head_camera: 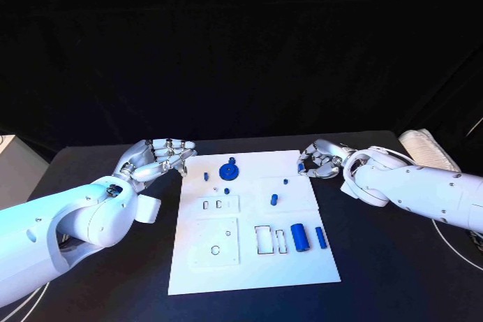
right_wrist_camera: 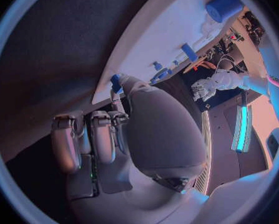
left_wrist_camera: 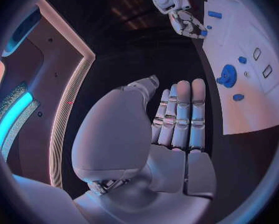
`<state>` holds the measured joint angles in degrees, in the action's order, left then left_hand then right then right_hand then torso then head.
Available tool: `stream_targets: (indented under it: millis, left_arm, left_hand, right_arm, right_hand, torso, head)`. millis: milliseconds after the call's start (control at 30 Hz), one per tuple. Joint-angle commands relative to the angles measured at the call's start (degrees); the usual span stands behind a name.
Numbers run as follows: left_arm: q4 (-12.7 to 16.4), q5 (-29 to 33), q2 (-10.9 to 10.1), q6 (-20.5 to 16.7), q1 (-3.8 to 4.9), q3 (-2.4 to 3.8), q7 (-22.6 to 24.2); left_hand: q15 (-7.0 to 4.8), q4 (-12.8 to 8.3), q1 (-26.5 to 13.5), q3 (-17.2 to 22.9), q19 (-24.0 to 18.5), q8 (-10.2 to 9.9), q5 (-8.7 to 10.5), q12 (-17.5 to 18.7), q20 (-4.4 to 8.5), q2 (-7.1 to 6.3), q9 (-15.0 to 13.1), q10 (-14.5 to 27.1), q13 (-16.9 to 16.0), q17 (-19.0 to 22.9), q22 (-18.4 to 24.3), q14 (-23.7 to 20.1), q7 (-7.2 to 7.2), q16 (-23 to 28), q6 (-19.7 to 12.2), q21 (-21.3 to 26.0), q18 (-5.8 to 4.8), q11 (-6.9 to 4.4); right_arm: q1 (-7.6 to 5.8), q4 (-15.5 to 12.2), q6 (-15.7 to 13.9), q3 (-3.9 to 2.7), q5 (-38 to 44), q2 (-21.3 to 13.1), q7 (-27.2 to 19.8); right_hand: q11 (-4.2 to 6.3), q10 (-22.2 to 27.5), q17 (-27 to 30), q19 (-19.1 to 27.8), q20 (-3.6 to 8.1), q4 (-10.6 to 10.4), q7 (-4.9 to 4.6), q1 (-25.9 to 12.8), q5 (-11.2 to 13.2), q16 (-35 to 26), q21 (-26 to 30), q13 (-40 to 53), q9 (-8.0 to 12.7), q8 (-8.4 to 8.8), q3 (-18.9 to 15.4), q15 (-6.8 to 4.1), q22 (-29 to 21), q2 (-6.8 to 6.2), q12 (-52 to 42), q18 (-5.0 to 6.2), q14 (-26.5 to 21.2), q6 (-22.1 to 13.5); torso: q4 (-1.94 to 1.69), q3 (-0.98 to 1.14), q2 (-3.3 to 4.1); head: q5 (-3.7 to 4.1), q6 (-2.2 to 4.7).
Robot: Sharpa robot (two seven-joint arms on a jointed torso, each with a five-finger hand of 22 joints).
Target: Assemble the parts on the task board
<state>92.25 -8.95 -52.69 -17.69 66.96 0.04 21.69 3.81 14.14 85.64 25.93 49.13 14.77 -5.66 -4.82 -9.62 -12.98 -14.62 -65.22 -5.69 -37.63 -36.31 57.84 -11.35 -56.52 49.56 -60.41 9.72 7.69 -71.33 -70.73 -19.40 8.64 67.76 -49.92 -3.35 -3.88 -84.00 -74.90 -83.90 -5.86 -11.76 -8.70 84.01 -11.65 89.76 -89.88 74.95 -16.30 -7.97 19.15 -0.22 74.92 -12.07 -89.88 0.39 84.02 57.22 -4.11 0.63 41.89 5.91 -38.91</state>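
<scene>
Fingers (head_camera: 177,149) of the left hand (head_camera: 156,158) lie straight and close together over the black table (head_camera: 100,266), just off the far left corner of the white task board (head_camera: 252,266), and they hold nothing. Fingers (right_wrist_camera: 102,139) of the right hand (head_camera: 324,159) are curled in beside the board's far right edge; a small blue part (head_camera: 302,167) sits at their tips, and the left wrist view also shows a blue piece there, though whether it is pinched or only touched I cannot tell.

Nearest on the board, right of its middle, a thick blue cylinder (head_camera: 299,237) lies beside a thinner blue bar (head_camera: 321,237), with two empty rectangular slots (head_camera: 264,239) just to their left. Farther off, near the board's centre, is a small blue peg (head_camera: 273,199). Farthest, by the far edge, is a blue gear (head_camera: 229,171), with a small blue pin (head_camera: 206,176) to its left and another (head_camera: 286,181) to its right.
</scene>
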Motion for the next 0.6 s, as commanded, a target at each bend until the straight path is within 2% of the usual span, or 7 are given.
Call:
stream_targets:
  millis: [33,367,600]
  left_arm:
    - [0.07,-0.21,0.06,0.95,0.02,0.04,0.36]
    - [0.07,-0.21,0.00,0.92,0.02,0.04,0.34]
    - [0.07,-0.21,-0.04,0.89,0.02,0.04,0.33]
  left_hand:
    - [-0.03,0.09,-0.23,0.22,-0.52,0.09,0.22,0.08,0.03,-0.20,-0.10,0.20,-0.07,0.06,-0.08,-0.52,0.05,-0.13,-0.28,-0.21,0.82,-0.04]
    - [-0.01,-0.04,-0.24,0.41,-0.71,0.06,0.21,0.10,0.02,-0.17,-0.16,0.32,-0.08,0.15,-0.18,-0.57,0.00,-0.24,-0.38,-0.41,0.82,0.00]
    - [-0.01,-0.04,-0.24,0.41,-0.71,0.06,0.21,0.10,0.02,-0.17,-0.16,0.32,-0.08,0.15,-0.18,-0.57,0.00,-0.24,-0.38,-0.41,0.82,0.00]
  right_arm:
    - [0.10,0.11,0.78,0.02,0.73,0.20,0.40]
    - [0.19,0.35,-0.22,0.02,0.86,0.53,1.17]
    - [0.23,-0.16,-3.40,0.02,1.00,0.58,1.50]
  right_hand:
    - [-0.06,-6.00,-15.10,-6.10,0.42,-0.11,0.14,-0.34,-0.03,0.24,-0.12,15.05,0.07,-0.37,0.61,-0.48,15.08,0.38,-0.12,-0.39,5.98,0.67]
    - [0.46,-6.00,-15.10,-6.10,0.66,0.09,0.74,-1.06,-0.03,0.24,-0.12,15.05,0.04,-1.09,2.13,-0.77,15.08,0.81,-0.12,-0.39,5.98,2.11]
    - [0.76,-6.00,-15.10,-6.10,0.82,0.36,1.03,-1.38,-0.12,0.24,-0.12,15.05,-0.02,-1.54,3.16,-0.92,15.08,1.27,-0.12,-0.39,5.98,2.81]
  torso:
    - [-0.02,-0.04,-0.02]
    - [0.02,-0.05,-0.03]
    - [0.05,-0.01,-0.04]
  head:
    - [-0.02,-0.03]
    - [-0.09,0.00]
    - [-0.19,-0.06]
